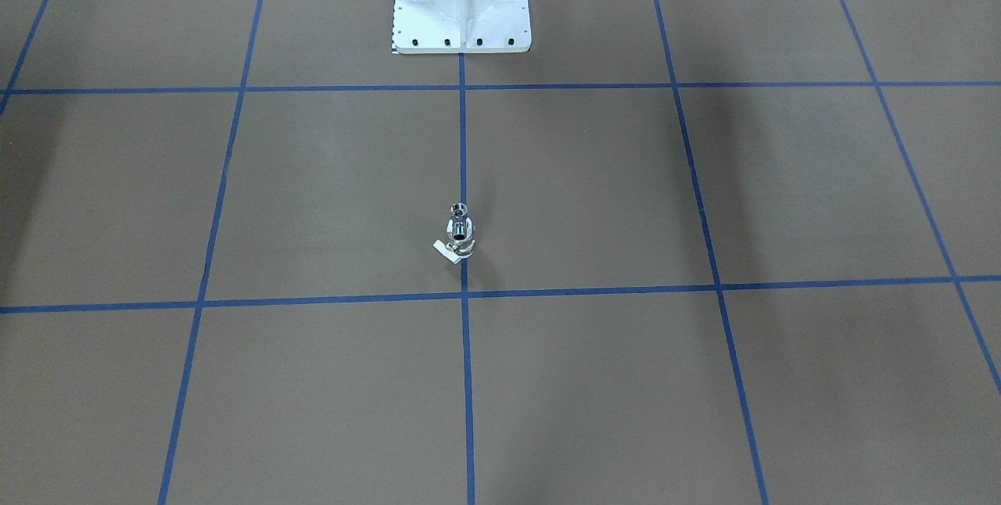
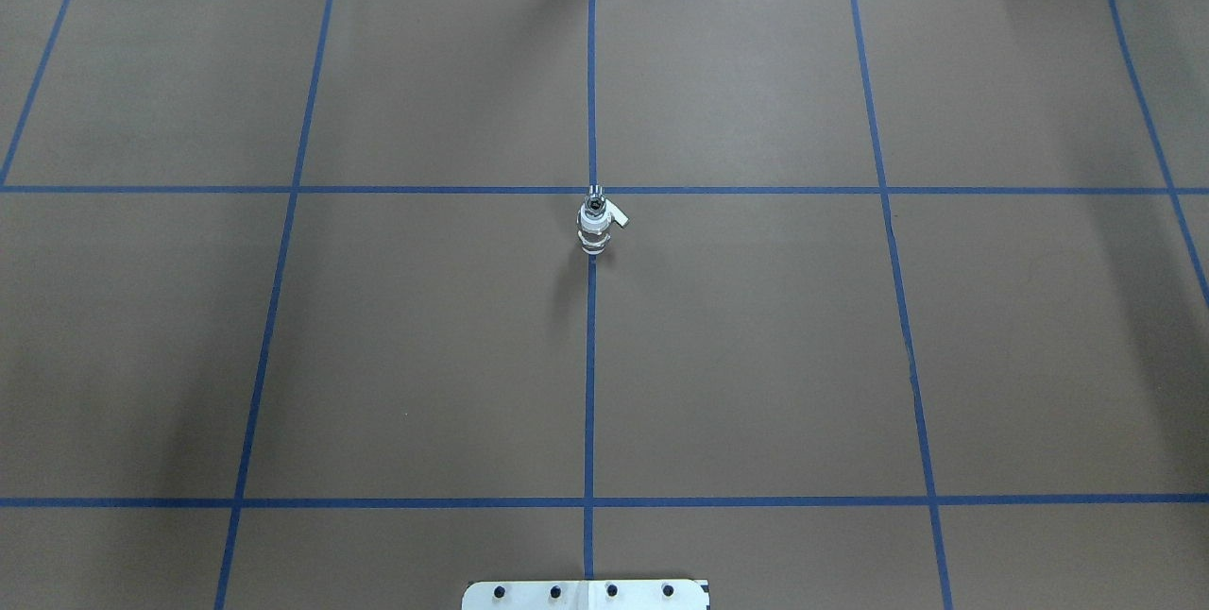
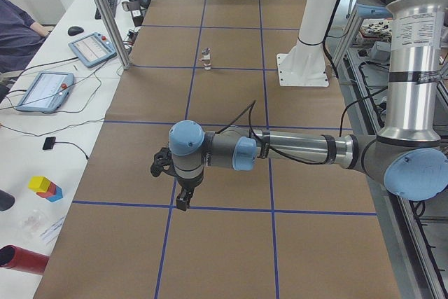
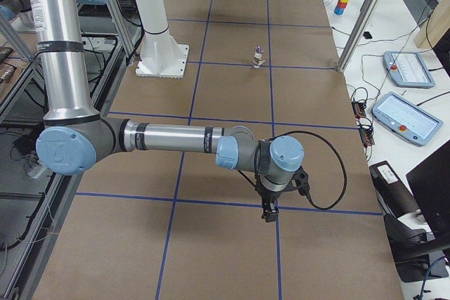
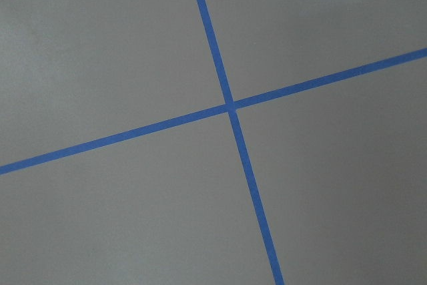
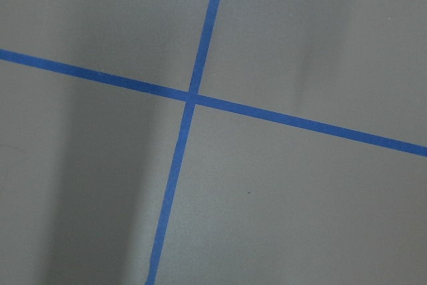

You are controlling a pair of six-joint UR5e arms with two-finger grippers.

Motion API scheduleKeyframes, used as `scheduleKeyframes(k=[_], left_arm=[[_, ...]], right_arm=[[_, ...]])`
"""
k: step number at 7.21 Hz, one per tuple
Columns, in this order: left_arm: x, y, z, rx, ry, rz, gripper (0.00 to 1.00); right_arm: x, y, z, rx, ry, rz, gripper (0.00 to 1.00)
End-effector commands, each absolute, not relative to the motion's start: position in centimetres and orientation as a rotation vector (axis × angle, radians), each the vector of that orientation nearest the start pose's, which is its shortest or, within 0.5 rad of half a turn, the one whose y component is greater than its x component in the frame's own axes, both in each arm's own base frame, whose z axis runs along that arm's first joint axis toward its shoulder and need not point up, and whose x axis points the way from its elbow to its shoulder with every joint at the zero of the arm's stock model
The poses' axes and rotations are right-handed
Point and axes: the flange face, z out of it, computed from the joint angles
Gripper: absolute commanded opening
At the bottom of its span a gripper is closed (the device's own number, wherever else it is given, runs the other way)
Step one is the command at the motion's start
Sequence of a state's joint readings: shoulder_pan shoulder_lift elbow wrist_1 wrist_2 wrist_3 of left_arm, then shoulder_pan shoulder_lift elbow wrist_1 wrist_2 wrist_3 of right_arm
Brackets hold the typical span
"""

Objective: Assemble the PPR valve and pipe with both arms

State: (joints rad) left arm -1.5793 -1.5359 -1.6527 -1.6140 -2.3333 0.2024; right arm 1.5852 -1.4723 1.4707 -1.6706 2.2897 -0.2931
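The PPR valve (image 1: 461, 242) stands upright on the centre tape line in the middle of the table, its flat white lever tab sticking out low at the side. The chrome pipe (image 1: 457, 213) sits on top of it, open end up, so the two form one small stack (image 2: 594, 225). The stack also shows far off in both side views (image 3: 206, 58) (image 4: 258, 56). The left gripper (image 3: 183, 199) hangs over a tape crossing at the table's left end, far from the stack. The right gripper (image 4: 268, 210) hangs likewise at the right end. I cannot tell whether either is open or shut. Both wrist views show only bare mat and tape.
The white bolted pedestal (image 1: 461, 5) stands at the robot's edge of the table. An aluminium post (image 3: 105, 12) rises at the far edge. Beyond it a side desk holds tablets (image 3: 42, 89), coloured blocks (image 3: 45, 187) and a red cylinder (image 3: 21, 258); a person's sleeve (image 3: 17, 33) shows there.
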Motion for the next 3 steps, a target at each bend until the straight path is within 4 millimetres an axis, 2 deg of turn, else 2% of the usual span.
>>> scheduleKeyframes(k=[1, 3], left_arm=[[-6.82, -48.23, 63.65, 0.157, 0.751, 0.215, 1.0], [-6.82, -48.36, 63.6, 0.157, 0.751, 0.215, 1.0]], right_arm=[[7.55, -52.35, 67.2, 0.012, -0.73, -0.228, 0.99], [7.54, -52.35, 67.12, 0.015, -0.742, -0.225, 0.99]])
